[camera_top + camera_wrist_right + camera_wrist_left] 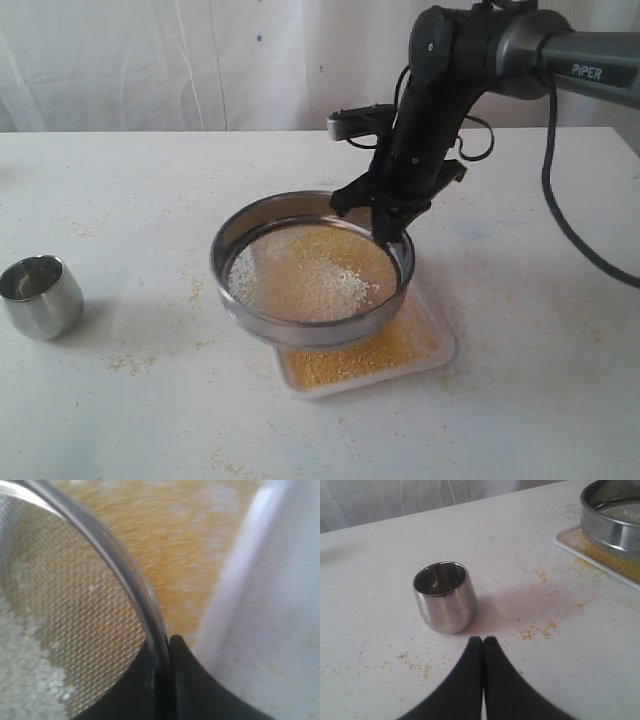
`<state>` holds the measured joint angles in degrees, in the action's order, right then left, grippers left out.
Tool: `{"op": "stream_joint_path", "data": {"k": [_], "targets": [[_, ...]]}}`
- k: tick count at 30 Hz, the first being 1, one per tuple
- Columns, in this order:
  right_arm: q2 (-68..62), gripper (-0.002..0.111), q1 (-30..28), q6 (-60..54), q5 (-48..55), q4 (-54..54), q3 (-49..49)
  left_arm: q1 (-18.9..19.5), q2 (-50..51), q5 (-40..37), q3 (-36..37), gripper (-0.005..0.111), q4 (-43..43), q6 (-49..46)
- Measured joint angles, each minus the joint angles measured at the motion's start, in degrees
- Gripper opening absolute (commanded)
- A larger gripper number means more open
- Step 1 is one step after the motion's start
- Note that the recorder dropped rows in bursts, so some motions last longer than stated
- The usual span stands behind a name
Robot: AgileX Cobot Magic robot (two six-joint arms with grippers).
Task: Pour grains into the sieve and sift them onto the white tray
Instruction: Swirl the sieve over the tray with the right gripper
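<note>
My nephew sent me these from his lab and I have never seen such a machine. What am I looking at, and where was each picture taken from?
It is a robot with two arms, each ending in a pinching tool. One picture comes from a camera off the arms, the others from a camera on each wrist. The right tool is shut on the rim of a round sieve, holding it over a white tray. Sandy grains lie in the sieve and on the tray. The left tool is shut and empty, near a steel cup standing on the table.
</note>
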<state>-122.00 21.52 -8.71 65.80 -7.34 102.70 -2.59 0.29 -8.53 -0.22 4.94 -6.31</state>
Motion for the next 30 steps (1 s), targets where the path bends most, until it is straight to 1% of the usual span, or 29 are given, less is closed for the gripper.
{"op": "stream_joint_path", "data": {"k": [1, 2, 3, 4, 5, 6, 7, 8, 9, 10, 11, 12, 13, 14, 15, 16, 17, 18, 19, 22, 23, 24, 25, 27, 28, 29, 30], "targets": [[-0.21, 0.0, -1.38, 0.44, -1.13, 0.84, 0.0, 0.0, 0.0, 0.0, 0.0, 0.0, 0.0, 0.0], [-0.32, 0.0, -2.06, -3.39, -0.62, -1.27, 0.0, 0.0, 0.0, 0.0, 0.0, 0.0, 0.0, 0.0], [-0.32, 0.0, -1.98, -13.45, 1.63, -5.16, -0.13, 0.0, 0.0, 0.0, 0.0, 0.0, 0.0, 0.0], [-0.2, 0.0, -1.33, -14.37, 2.86, -4.85, -0.36, 0.0, 0.0, 0.0, 0.0, 0.0, 0.0, 0.0], [0.02, 0.0, 0.18, -6.63, 2.49, 1.17, -0.6, 0.0, 0.0, 0.0, 0.0, 0.0, 0.0, 0.0], [0.02, 0.0, 0.13, 0.0, 1.37, 3.73, -0.6, 0.0, 0.0, 0.0, 0.0, 0.0, 0.0, 0.0], [0.02, 0.0, -1.01, 1.26, -0.75, 4.51, -0.6, 0.0, 0.0, 0.0, 0.0, 0.0, 0.0, 0.0], [0.02, 0.0, -1.62, -2.35, -0.57, 2.01, -0.6, 0.0, 0.0, 0.0, 0.0, 0.0, 0.0, 0.0], [0.02, 0.0, -1.6, -13.86, 1.63, -4.87, -0.6, 0.0, 0.0, 0.0, 0.0, 0.0, 0.0, 0.0], [0.02, 0.0, -0.28, -17.24, 3.34, -6.04, -0.62, 0.0, 0.0, 0.0, 0.0, 0.0, 0.0, 0.0], [0.16, 0.0, 0.92, -14.98, 3.23, -3.4, -0.62, 0.0, 0.0, 0.0, 0.0, 0.0, 0.0, 0.0], [0.16, 0.0, 1.38, -4.93, 0.57, 3.48, -0.62, 0.0, 0.0, 0.0, 0.0, 0.0, 0.0, 0.0], [0.16, 0.0, 0.58, 3.78, -1.66, 8.12, -0.62, 0.0, 0.0, 0.0, 0.0, 0.0, 0.0, 0.0], [0.16, 0.0, -0.98, 4.94, -2.88, 9.27, -0.62, 0.0, 0.0, 0.0, 0.0, 0.0, 0.0, 0.0], [0.16, 0.0, -2.11, -0.98, -1.87, 4.73, -0.62, 0.0, 0.0, 0.0, 0.0, 0.0, 0.0, 0.0], [0.16, 0.0, -2.19, -12.43, 0.86, -2.93, -0.73, 0.0, 0.0, 0.0, 0.0, 0.0, 0.0, 0.0], [0.16, 0.0, -1.3, -17.7, 2.92, -6.54, -1.18, 0.0, 0.0, 0.0, 0.0, 0.0, 0.0, 0.0], [0.16, 0.0, 0.35, -18.59, 3.78, -6.18, -1.29, 0.0, 0.0, 0.0, 0.0, 0.0, 0.0, 0.0], [0.16, 0.0, 0.97, -16.25, 2.83, -4.52, -1.43, 0.0, 0.0, 0.0, 0.0, 0.0, 0.0, 0.0], [0.28, 0.0, 0.33, 1.13, -3.05, 7.34, -1.43, 0.0, 0.0, 0.0, 0.0, 0.0, 0.0, 0.0], [0.28, 0.0, -0.43, 3.49, -4.02, 9.25, -1.43, 0.0, 0.0, 0.0, 0.0, 0.0, 0.0, 0.0], [0.28, 0.0, -1.4, 2.98, -4.62, 8.95, -1.43, 0.0, 0.0, 0.0, 0.0, 0.0, 0.0, 0.0], [0.28, 0.0, -2.03, 0.42, -4.24, 6.55, -1.43, 0.0, 0.0, 0.0, 0.0, 0.0, 0.0, 0.0], [0.28, 0.0, -2.3, -11.64, -0.23, -2.29, -1.43, 0.0, 0.0, 0.0, 0.0, 0.0, 0.0, 0.0], [0.28, 0.0, -1.89, -15.5, 1.69, -5.07, -1.53, 0.0, 0.0, 0.0, 0.0, 0.0, 0.0, 0.0], [0.28, 0.0, -1.25, -17.66, 3.21, -6.31, -1.56, 0.0, 0.0, 0.0, 0.0, 0.0, 0.0, 0.0], [0.28, 0.0, -0.47, -16.49, 3.37, -5.59, -1.68, 0.0, 0.0, 0.0, 0.0, 0.0, 0.0, 0.0]]}}
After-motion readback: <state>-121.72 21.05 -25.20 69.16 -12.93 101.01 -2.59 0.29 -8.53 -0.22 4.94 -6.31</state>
